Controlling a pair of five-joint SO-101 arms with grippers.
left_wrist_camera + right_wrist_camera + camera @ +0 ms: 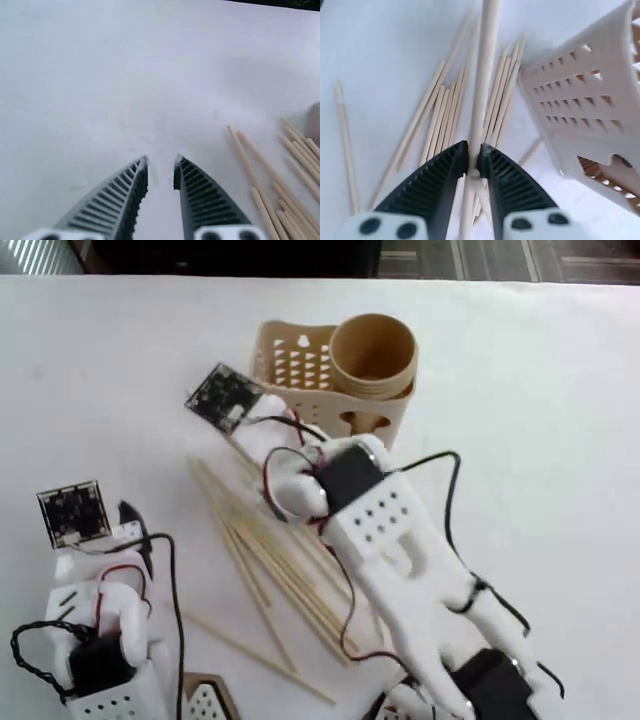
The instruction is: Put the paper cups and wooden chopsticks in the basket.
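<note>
- The left arm [100, 640] sits at the near left corner of the table [540, 380], which is white.
- The left gripper [161, 162] hangs low over bare table. Its ribbed jaws are slightly spread, with a narrow gap and nothing between them.
- The left wrist view also takes in the ends of several loose chopsticks [260, 175] lying flat beside that gripper, apart from it.
- From above, the chopsticks [270, 550] form a slanted pile in the middle of the table, between the two arms and on the near side of the basket. One stray stick [255, 655] lies apart towards the near edge.
- The right arm [400, 550] stretches from the near right edge over the pile, its wrist hiding part of it in the high view.
- The right wrist view gives what the arm covers from above: the right gripper [472, 147] is pinching a single chopstick [487, 60], its jaws pressed on the shaft. That stick runs on past the fingertips above the loose ones [440, 120] on the table.
- The basket [290, 365] stands upright near the middle of the far edge, its perforated wall [590, 100] just beside the held stick.
- The paper cups [372, 350] sit stacked, mouths up, in the basket's right end.
</note>
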